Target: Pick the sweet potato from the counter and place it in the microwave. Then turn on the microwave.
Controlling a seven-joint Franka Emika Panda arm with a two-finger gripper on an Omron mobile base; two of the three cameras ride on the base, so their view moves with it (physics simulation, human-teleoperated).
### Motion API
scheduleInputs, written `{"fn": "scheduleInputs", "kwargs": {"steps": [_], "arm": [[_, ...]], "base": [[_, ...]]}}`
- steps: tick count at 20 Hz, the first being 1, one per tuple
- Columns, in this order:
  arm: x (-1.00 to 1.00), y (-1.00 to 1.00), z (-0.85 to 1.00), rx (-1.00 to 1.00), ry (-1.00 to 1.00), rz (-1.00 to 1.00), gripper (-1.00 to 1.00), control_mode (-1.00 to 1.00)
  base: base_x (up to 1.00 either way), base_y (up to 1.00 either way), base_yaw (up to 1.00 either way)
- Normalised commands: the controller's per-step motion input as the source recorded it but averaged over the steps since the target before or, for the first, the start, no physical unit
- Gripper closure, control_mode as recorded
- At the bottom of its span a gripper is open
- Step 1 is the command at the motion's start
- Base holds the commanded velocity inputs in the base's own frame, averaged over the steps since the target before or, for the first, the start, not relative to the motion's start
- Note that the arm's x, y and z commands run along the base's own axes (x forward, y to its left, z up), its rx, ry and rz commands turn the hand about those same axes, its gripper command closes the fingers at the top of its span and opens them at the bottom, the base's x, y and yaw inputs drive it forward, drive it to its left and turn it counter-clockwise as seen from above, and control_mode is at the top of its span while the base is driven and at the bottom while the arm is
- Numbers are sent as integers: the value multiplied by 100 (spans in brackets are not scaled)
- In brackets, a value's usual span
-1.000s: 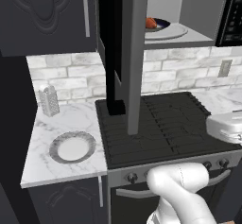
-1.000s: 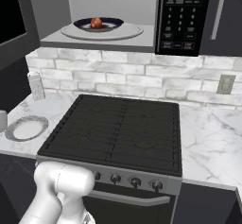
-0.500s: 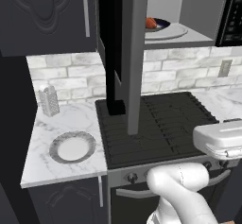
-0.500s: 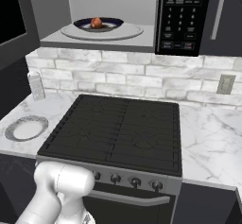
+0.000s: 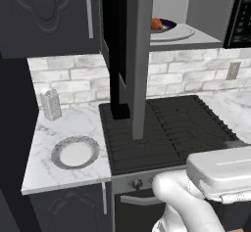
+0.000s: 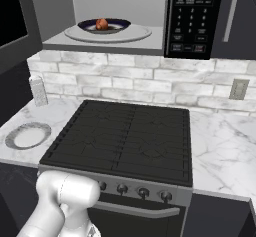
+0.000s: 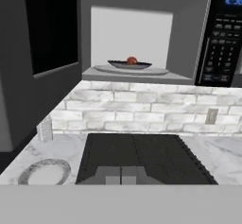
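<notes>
The sweet potato lies in a dark bowl on the round pale plate inside the microwave. The microwave's door stands swung open to the left. My gripper is shut with nothing in it. It hangs low in front of the stove, well back from the microwave, and looks toward the cavity. The white marble counter runs on both sides of the stove.
A black ridged stovetop lies under the microwave. On the left counter are a round plate and a box grater. A wall outlet sits on the brick backsplash at right.
In the left base view the arm's white hand has sunk lower and come closer to the camera at the right edge. The sweet potato and the door have not moved.
</notes>
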Motion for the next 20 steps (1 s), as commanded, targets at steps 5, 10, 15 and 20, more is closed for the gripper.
{"fn": "scheduleInputs", "kwargs": {"steps": [5, 10, 15, 20], "arm": [[-25, 35, -8, 0, -12, 0, 100, -100], [-20, 39, -11, 0, -10, 0, 100, -100], [0, 40, -8, 0, -9, -2, 100, -100], [4, 46, -7, 0, -9, -6, 100, -100]], "base": [[0, 0, 0], [0, 0, 0], [0, 0, 0], [0, 0, 0]]}}
